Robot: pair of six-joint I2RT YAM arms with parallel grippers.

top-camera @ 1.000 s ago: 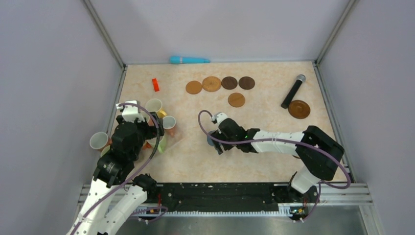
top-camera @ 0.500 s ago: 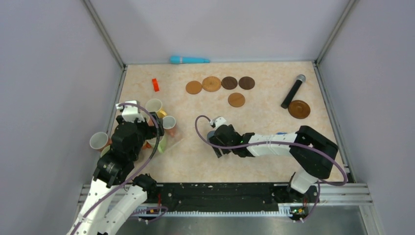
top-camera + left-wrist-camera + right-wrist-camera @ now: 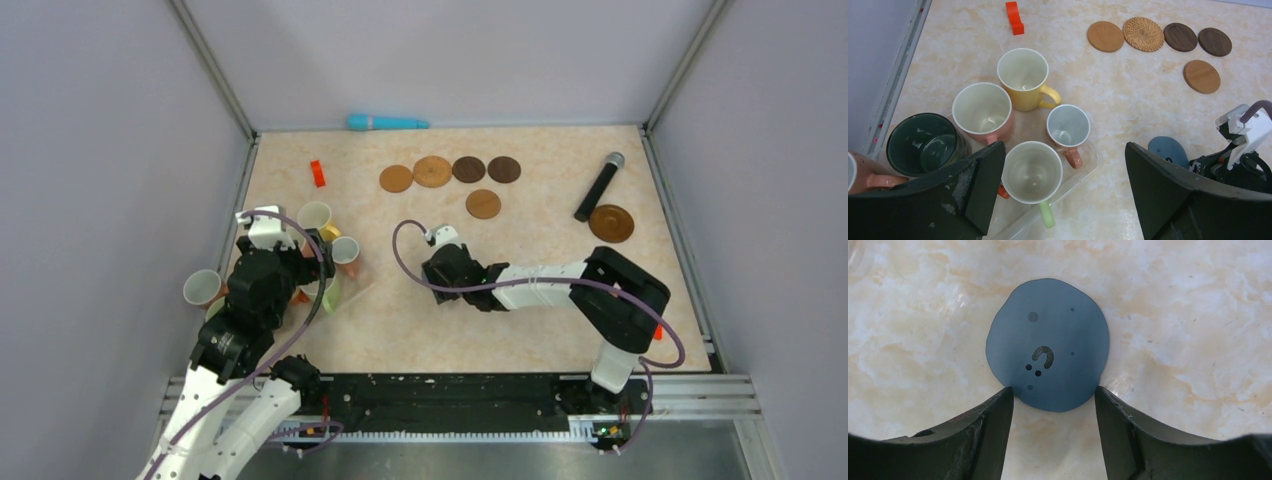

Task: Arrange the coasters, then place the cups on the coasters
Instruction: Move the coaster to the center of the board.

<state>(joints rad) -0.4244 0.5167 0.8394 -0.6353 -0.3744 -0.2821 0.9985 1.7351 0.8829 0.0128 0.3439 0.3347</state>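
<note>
While my right gripper (image 3: 1052, 391) points down at the table (image 3: 560, 150) near its middle, the grey-blue coaster (image 3: 1048, 345) lies flat just beyond my fingers (image 3: 990, 425). They stand partly spread, and each tip touches the coaster's near rim, one on either side. Whether they are squeezing it I cannot tell. The coaster rests on the table.

My left gripper (image 3: 1065, 150) hangs over the cups at the left side with its fingers spread wide and nothing between them. Below it stand a yellow cup (image 3: 1023, 75), a pink cup (image 3: 982, 111) just near and left of it, a dark cup (image 3: 923, 142) further left, a small cup with a pink handle (image 3: 1068, 126), and a cup with a green handle (image 3: 1031, 171) nearest to me. All are upright and crowded together, and some stand on a clear tray (image 3: 1088, 160). Two more cups stand at the left edge.

Four round coasters sit in a row at the far side: a tan one (image 3: 396, 178), a woven one (image 3: 433, 171) and two dark ones (image 3: 468, 168) (image 3: 504, 168). A fifth brown coaster (image 3: 483, 203) lies just near of them. Another dark brown coaster (image 3: 611, 223) lies at the right, touching the near end of a black microphone (image 3: 599, 186). A red block (image 3: 318, 172) lies at the far left.
</note>
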